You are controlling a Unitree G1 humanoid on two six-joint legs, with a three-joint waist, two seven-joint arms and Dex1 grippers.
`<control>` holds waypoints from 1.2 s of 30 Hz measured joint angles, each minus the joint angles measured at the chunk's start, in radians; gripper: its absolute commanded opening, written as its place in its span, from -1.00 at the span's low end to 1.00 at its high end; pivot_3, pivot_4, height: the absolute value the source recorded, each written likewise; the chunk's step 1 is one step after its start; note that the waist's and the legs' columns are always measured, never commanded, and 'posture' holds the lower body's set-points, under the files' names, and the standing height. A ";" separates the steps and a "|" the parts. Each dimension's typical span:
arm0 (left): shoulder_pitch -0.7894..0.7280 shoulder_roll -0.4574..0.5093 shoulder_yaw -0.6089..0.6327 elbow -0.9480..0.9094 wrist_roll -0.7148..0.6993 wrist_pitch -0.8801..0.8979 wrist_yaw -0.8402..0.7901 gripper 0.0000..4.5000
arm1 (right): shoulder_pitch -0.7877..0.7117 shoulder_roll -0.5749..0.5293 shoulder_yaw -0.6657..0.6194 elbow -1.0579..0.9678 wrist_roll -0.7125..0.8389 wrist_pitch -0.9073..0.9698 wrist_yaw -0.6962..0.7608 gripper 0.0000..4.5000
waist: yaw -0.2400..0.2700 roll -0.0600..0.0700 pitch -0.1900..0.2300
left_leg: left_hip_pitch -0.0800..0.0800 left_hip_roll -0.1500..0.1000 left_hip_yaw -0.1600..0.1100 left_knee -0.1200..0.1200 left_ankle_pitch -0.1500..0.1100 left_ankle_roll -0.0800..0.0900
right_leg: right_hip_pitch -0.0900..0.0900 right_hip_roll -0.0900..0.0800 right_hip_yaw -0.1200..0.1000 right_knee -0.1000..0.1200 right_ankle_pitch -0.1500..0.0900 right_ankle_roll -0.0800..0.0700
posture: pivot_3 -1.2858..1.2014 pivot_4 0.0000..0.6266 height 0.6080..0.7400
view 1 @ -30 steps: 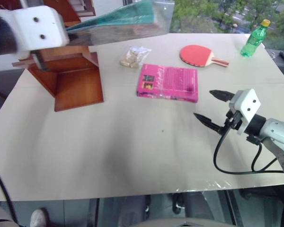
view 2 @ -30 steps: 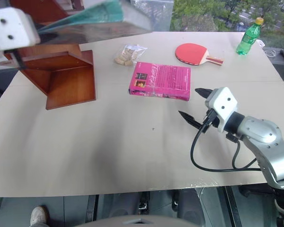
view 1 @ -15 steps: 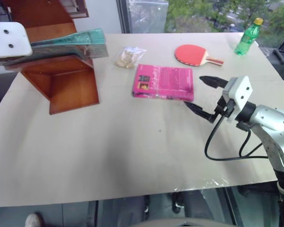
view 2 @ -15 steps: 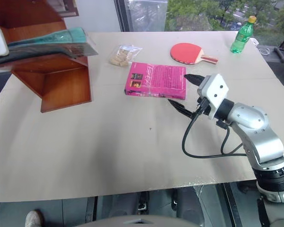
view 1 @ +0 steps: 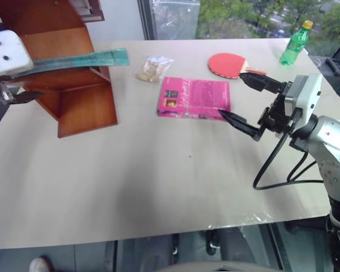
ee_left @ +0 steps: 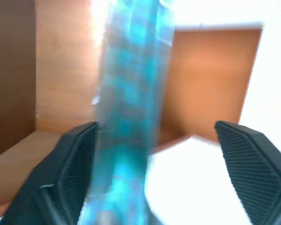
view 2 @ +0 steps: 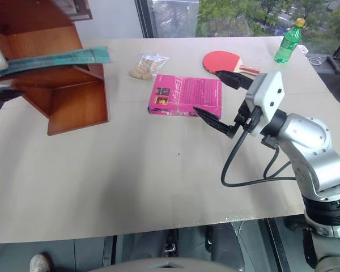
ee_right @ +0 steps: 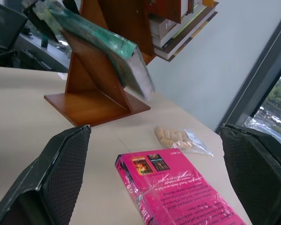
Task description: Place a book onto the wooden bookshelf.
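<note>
Our left pincer [ee_left: 154, 154] stands spread at the wooden bookshelf [view 1: 85, 102], its fingers [ee_left: 75, 159] wide on either side of the book [view 1: 79, 58], one of them just touching the cover, so we judge it has let go. That teal book lies flat across the shelf's board, one end jutting out over the table [view 1: 158, 181]. Placement looks nearly done; only pushing the jutting end further in seems left. Our right pincer [view 1: 246, 102] hangs open and empty above the pink book [view 1: 195, 99].
</note>
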 measured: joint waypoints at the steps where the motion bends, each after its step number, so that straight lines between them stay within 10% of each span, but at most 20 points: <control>1: 0.015 -0.005 0.033 -0.014 -0.021 0.019 -0.016 0.75 | -0.001 -0.002 -0.001 0.002 0.002 0.000 0.003 1.00 | 0.000 0.000 0.000 | 0.000 0.000 0.001 0.000 0.000 0.000 | 0.000 0.000 0.001 0.000 0.000 0.000 | 0.03 -0.52 1.00; 4: 0.169 -0.129 0.399 -0.210 -0.209 0.265 -0.156 0.75 | -0.047 -0.027 -0.001 0.065 0.013 0.017 0.055 1.00 | -0.002 0.000 0.000 | 0.001 0.000 0.002 0.002 0.000 0.000 | -0.001 -0.001 0.002 0.004 0.000 0.000 | 0.03 -0.52 1.00; 8: 0.232 -0.253 0.537 -0.399 -0.399 0.487 -0.161 0.51 | -0.055 -0.041 -0.001 0.075 0.022 0.034 0.082 1.00 | 0.004 0.000 0.000 | 0.001 0.000 -0.001 0.004 0.000 0.000 | 0.000 -0.002 0.003 0.008 0.000 -0.001 | 0.03 -0.52 1.00; 15: 0.238 -0.624 0.437 -0.668 -0.653 0.678 0.128 -0.93 | -0.022 -0.071 -0.014 0.034 0.036 0.088 0.069 1.00 | 0.024 0.004 -0.003 | 0.007 -0.001 -0.003 0.012 0.000 0.000 | 0.007 -0.004 0.005 0.012 0.002 -0.004 | 0.03 -0.52 1.00; 19: 0.197 -0.914 0.248 -0.674 -0.649 0.655 0.398 -0.99 | 0.016 -0.086 -0.044 -0.030 0.047 0.126 0.038 1.00 | 0.031 -0.001 -0.003 | 0.003 0.000 -0.007 0.018 0.000 0.000 | 0.008 -0.002 0.001 0.012 0.004 -0.006 | 0.03 -0.52 1.00; 27: -0.029 -1.337 -0.060 -0.083 -0.178 -0.003 0.996 -0.99 | 0.116 -0.097 -0.122 -0.162 0.086 0.205 -0.066 1.00 | 0.048 0.000 -0.005 | 0.005 -0.001 -0.007 0.018 0.000 0.001 | 0.010 -0.002 0.001 0.011 0.006 -0.007 | 0.03 -0.52 1.00; 36: -0.334 -1.377 -0.052 0.525 0.029 -0.598 1.424 -0.99 | 0.134 -0.107 -0.150 -0.225 0.116 0.248 -0.124 1.00 | 0.046 0.000 -0.005 | 0.000 -0.001 -0.006 0.016 -0.003 0.006 | 0.007 -0.003 -0.003 0.006 0.007 -0.005 | 0.03 -0.52 1.00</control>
